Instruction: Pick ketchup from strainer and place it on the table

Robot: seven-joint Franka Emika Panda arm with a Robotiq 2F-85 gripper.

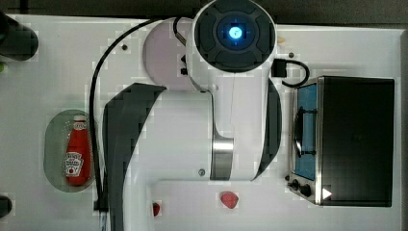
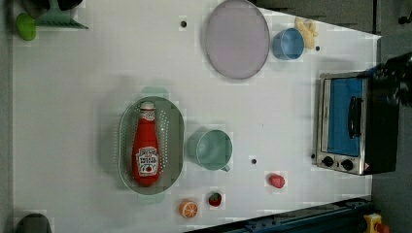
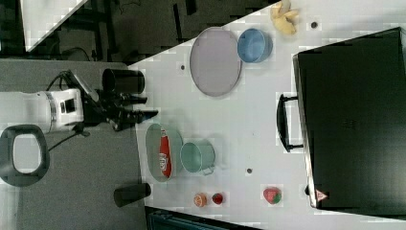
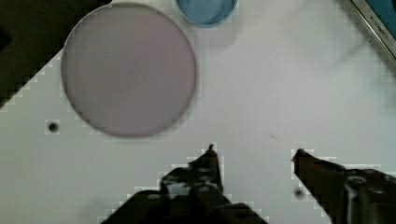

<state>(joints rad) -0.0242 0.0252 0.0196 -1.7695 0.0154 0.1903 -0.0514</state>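
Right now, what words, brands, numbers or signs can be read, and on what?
Red plastic ketchup bottle in the pale green oval strainer: white-bordered label, lettering too blurred to read.
Silver toaster oven: white triangle sign at a corner, no legible text.
Oven edge, wrist view: small print, unreadable.

- A red plastic ketchup bottle with a white cap [image 2: 145, 148] lies inside the pale green oval plastic strainer [image 2: 175, 141] on the white flat table [image 2: 73, 97].
- A round green mug [image 2: 213, 149] sits just beside the strainer, on the left view's right.
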